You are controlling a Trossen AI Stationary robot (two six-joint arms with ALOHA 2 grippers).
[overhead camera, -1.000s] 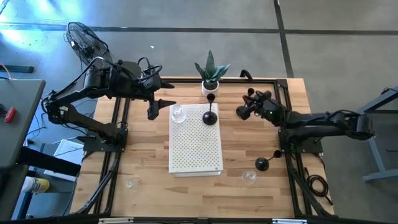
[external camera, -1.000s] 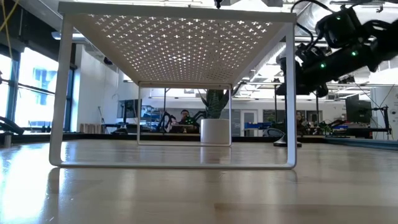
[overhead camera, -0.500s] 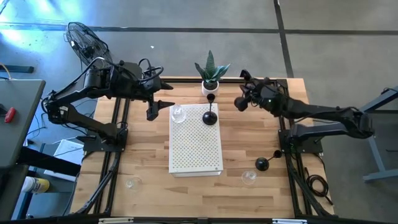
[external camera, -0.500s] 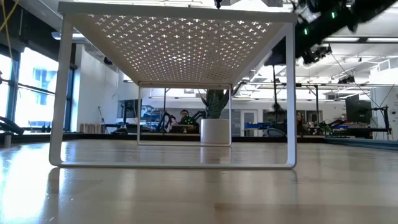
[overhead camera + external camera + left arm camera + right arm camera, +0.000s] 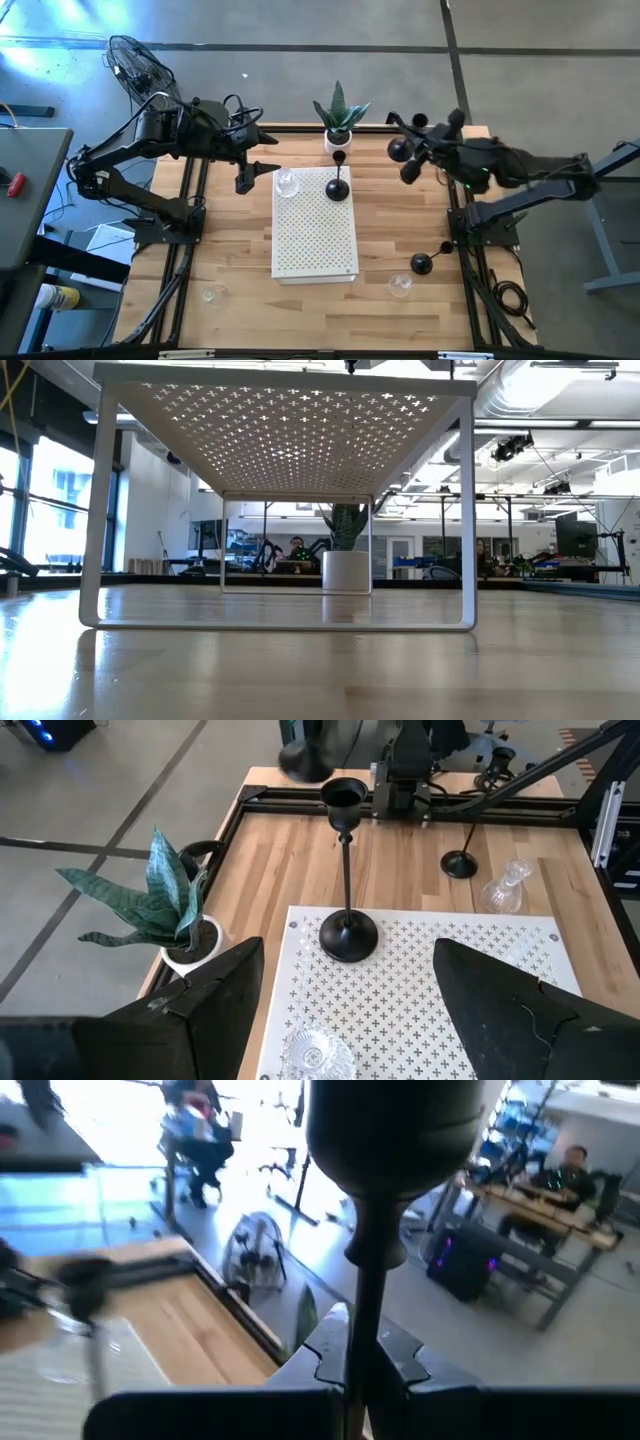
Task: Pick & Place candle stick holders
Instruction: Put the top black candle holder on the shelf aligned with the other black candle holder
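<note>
My right gripper (image 5: pixel 412 158) is shut on a black candle stick holder (image 5: pixel 409 172), high above the table's far right part; the right wrist view shows its cup (image 5: pixel 395 1130) and stem. My left gripper (image 5: pixel 350 1020) is open and empty above the far left corner of the white perforated shelf (image 5: pixel 315 250). A tall black holder (image 5: pixel 347 930) stands on its domed base on the shelf, beside a clear glass holder (image 5: pixel 286 183). Another black holder (image 5: pixel 422 263) and two glass holders (image 5: pixel 401 285) (image 5: pixel 213 294) stand on the table. My right gripper pinches the holder's thin stem (image 5: pixel 362 1350) between its two fingers, below the cup. The fingers lie across the stem. The holder is lifted clear of the table. Its base is hidden behind the fingers in the wrist view.
A white pot with a green plant (image 5: pixel 340 120) stands at the table's far edge, behind the shelf. The shelf's legs (image 5: pixel 470 510) frame the low view. Black rails (image 5: pixel 190 230) run along both table sides. Bare wood lies near the front edge.
My right gripper has risen from the table's far right part with the black holder, gone up out of the low view, moved toward the far edge and turned. The holder has come off the table and is lifted clear.
</note>
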